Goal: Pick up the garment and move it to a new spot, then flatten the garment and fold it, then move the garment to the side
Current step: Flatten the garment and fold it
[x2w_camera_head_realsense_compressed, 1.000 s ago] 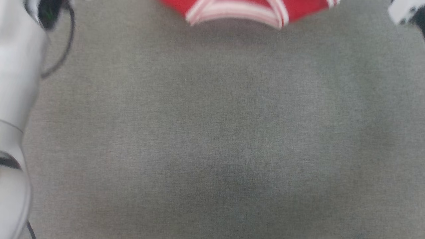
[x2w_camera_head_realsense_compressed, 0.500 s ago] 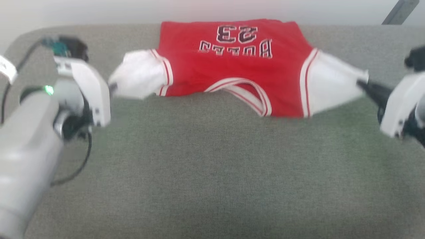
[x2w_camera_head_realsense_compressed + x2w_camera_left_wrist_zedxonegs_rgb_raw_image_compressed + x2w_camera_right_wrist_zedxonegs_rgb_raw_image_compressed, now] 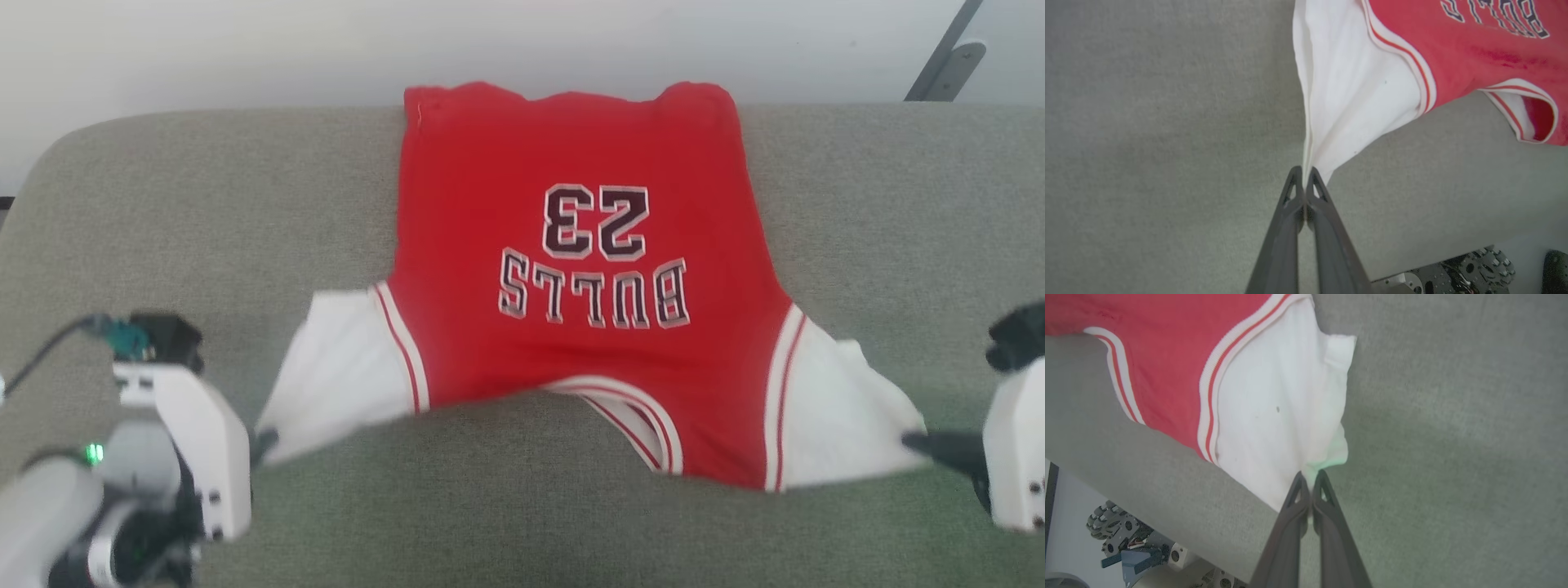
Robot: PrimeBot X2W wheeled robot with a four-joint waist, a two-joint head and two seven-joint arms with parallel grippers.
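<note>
Holds the garment (image 3: 571,245) stretched, lettering up, on the grey cushion (image 3: 204,204). Grips one white sleeve tip in the clenched left gripper (image 3: 1304,171), the other in the clenched right gripper (image 3: 1310,475).

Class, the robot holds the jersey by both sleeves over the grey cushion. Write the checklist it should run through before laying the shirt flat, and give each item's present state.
1. Left gripper shut on the left sleeve tip: ok.
2. Right gripper shut on the right sleeve tip: ok.
3. Garment with its lettering facing up: ok.
4. Cloth smooth: not ok. Both sleeves bunch toward the grips and the collar sags unevenly.
5. Hem inside the grey cushion: not ok. In the head view it crosses the far edge.
</note>
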